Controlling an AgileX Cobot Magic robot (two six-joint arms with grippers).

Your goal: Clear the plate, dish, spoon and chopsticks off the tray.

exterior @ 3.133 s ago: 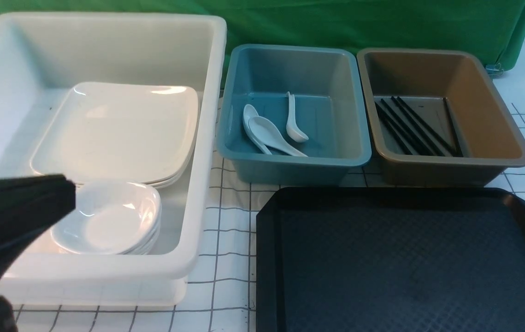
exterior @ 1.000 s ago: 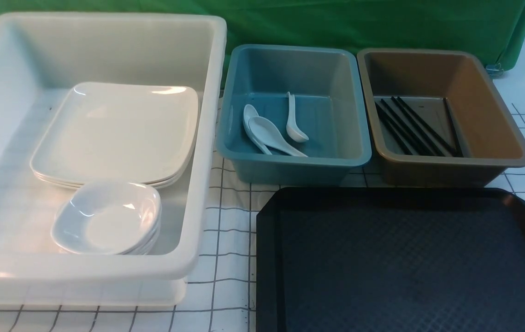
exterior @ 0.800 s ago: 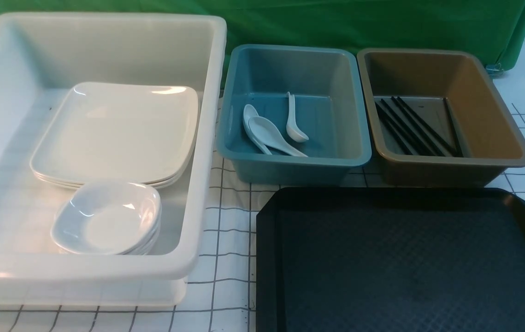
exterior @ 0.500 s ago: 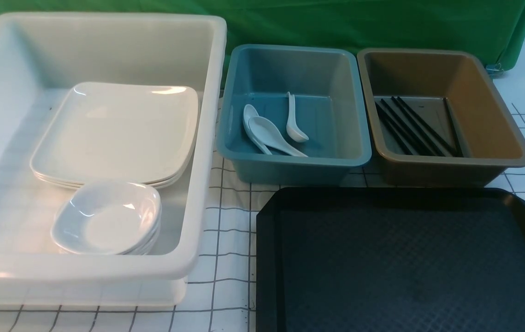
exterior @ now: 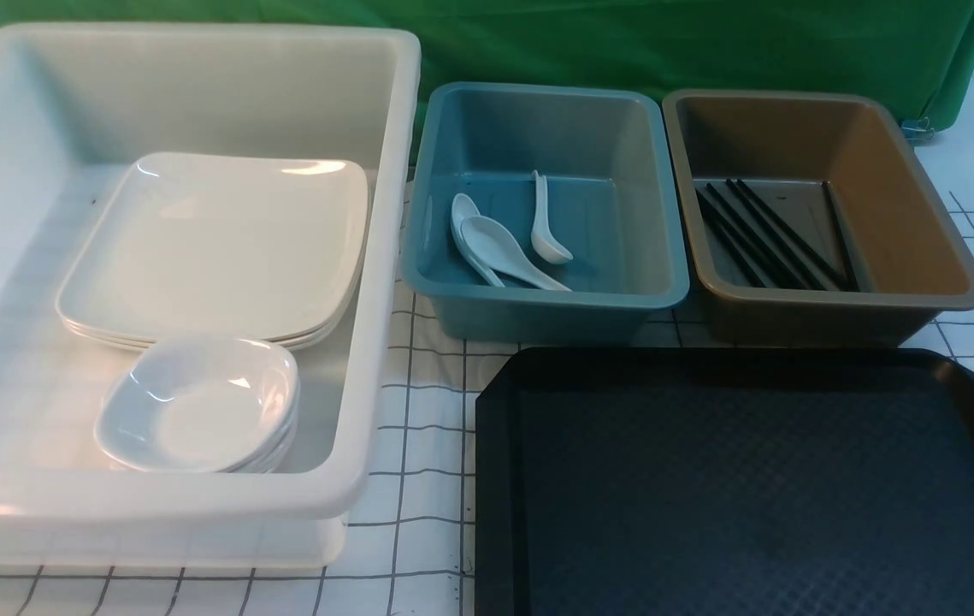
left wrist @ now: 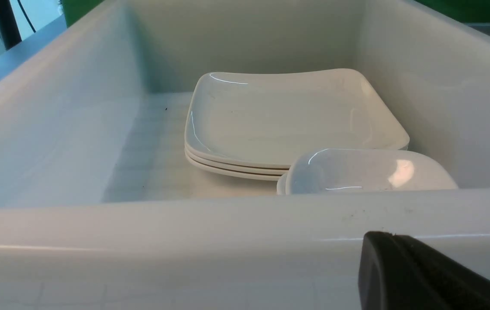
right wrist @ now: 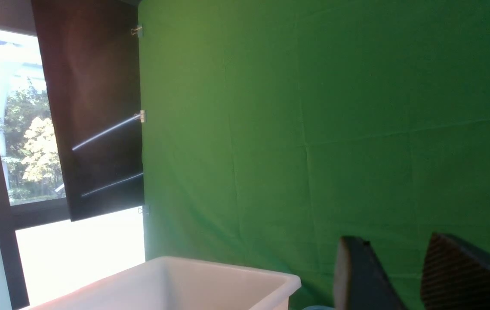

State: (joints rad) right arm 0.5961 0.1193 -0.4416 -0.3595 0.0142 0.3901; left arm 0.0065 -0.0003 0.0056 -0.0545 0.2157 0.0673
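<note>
No brand, label or writing is showing on anything here that I can read.

The black tray is sitting at the near right on the checked cloth, with nothing lying on the diamond-textured surface that is in view. The large white plates are lying stacked in the big white tub on the left, and the small white dishes are stacked just in front of them, at the near side of the same tub. Three white spoons are lying in the blue tub beyond the tray, and the black chopsticks are lying in the brown tub to its right.

Compared with three seconds back, the left arm is no longer looming over the near left corner of the white tub; only a dark sliver of it is showing at the bottom left edge now. The crockery, tubs and tray are lying just as they were.

The left gripper is hanging just outside the tub's near wall, pinched closed on nothing. The right gripper is pointing up at the green backdrop, its two fingers standing apart and holding nothing.
</note>
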